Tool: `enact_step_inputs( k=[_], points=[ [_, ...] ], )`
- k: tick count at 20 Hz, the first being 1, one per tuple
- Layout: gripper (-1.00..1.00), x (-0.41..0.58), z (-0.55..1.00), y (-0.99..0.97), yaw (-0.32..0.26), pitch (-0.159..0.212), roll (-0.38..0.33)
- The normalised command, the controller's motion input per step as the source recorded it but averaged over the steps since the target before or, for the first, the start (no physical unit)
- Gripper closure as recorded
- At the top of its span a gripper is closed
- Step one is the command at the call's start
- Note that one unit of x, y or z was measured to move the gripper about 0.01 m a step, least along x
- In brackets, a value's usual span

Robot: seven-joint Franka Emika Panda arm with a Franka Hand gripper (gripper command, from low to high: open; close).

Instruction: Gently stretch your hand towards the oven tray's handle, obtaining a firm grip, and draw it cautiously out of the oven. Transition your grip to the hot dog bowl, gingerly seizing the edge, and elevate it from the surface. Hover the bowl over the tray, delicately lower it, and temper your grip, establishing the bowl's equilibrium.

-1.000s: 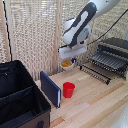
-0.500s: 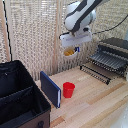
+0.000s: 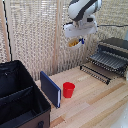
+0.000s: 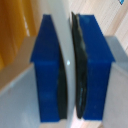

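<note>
Tool (image 3: 76,39): pinched on rim of small round pale cream hot dog bowl (image 3: 74,42), held high above pale wooden desk (image 3: 95,100). Flat dark wire oven tray (image 3: 102,64): pulled out, lower, toward exterior view's right.

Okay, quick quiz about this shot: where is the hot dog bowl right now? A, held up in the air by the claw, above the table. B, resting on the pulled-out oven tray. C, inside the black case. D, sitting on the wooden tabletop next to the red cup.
A: in the exterior view the hot dog bowl hangs in the claw well above the surface, not yet over the oven tray.
</note>
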Motion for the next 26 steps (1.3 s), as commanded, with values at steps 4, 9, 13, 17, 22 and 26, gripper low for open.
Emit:
enact_step_inputs(
  k=[4,9,13,17,22,26],
  points=[
    [1.00,0.188,0.35,-0.56,-0.168,-0.155,0.025],
    [1.00,0.099,0.36,-0.74,-0.131,-0.122,0.031],
    [1.00,-0.087,0.27,-0.82,-0.125,-0.004,0.025],
    [1.00,-0.274,0.13,-0.76,-0.153,0.053,0.019],
    [1.00,-0.333,0.00,-0.67,-0.178,0.068,0.017],
    [1.00,-0.121,-0.03,-0.60,-0.222,0.042,0.011]
  ],
)
